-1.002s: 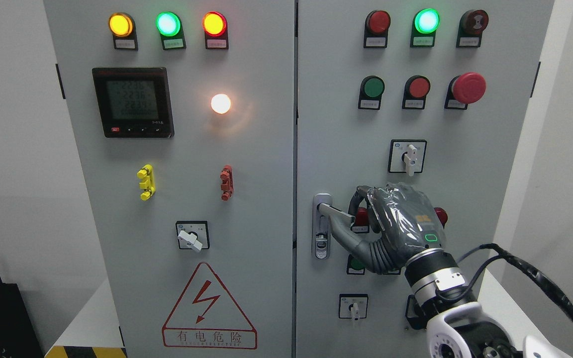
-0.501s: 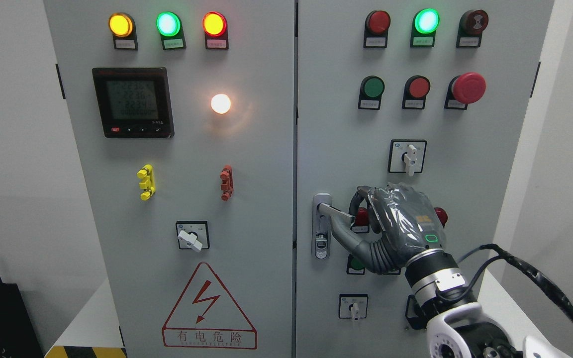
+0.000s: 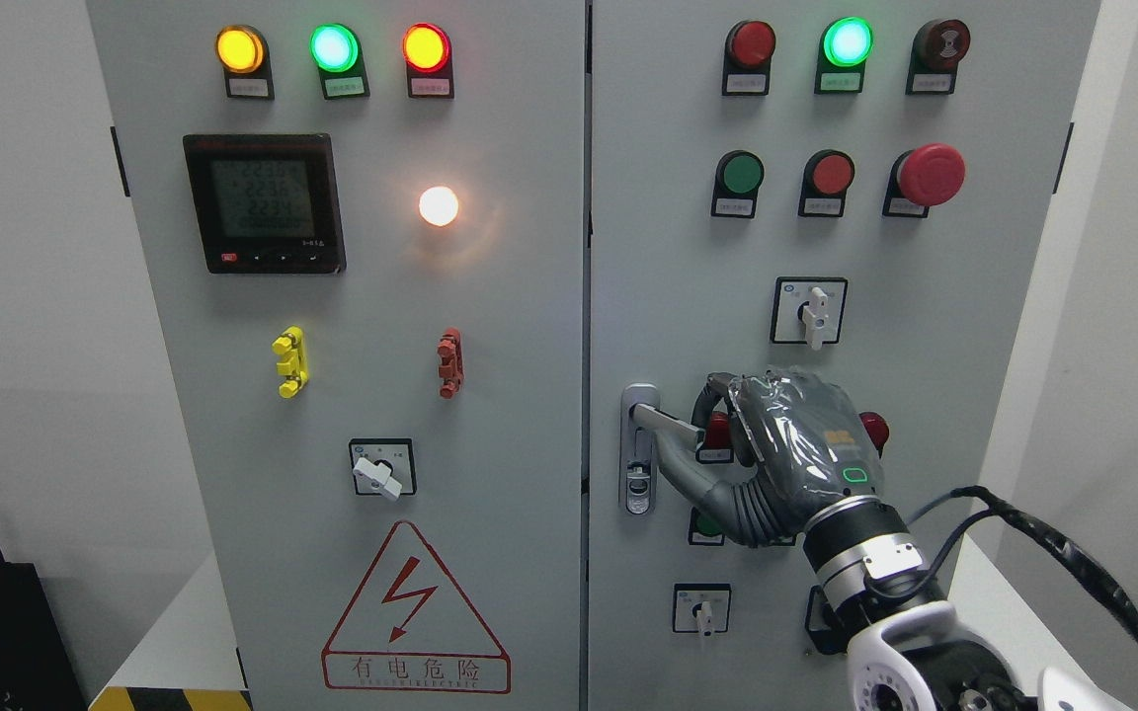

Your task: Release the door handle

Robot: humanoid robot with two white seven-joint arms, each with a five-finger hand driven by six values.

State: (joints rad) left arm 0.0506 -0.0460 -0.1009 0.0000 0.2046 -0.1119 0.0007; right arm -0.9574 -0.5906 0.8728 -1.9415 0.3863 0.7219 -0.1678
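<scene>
**Hand wrapped on lever**

On the smooth grey metal cabinet, the slim silvery door handle juts toward 3 o'clock from its oval plate. The right hand, glossy dark-gloved, curls its fingers around it.

Grey cabinet doors; 2 green lamps glowing; yellow clip; red-bordered warning triangle; red mushroom button; dark grey right hand.

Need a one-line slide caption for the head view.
Right hand grips the door handle on the right cabinet door, not yet released.
</scene>
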